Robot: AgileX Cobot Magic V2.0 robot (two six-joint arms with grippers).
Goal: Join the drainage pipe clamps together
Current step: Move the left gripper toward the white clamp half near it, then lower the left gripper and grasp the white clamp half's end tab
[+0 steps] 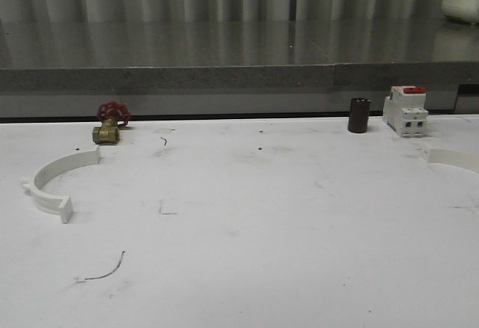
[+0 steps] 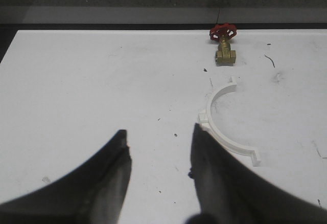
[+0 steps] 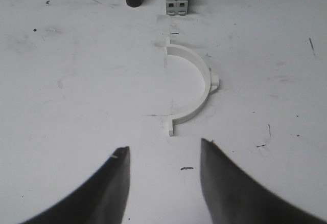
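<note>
Both half-ring clamps, left (image 1: 52,180) and right (image 3: 191,88), smooth white plastic, lie flat; left gripper (image 2: 159,150) and right gripper (image 3: 163,155) spread, empty.

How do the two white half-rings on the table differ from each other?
The left clamp half lies at the table's left side near the brass valve; the right clamp half lies at the right edge near the breaker. The left one shows whole in the front view, the right one is cut off there. Both are white, lie flat, and are ungripped.

Two white half-ring clamps lie flat, well apart: left clamp (image 1: 54,183), right clamp (image 1: 454,159).
</note>
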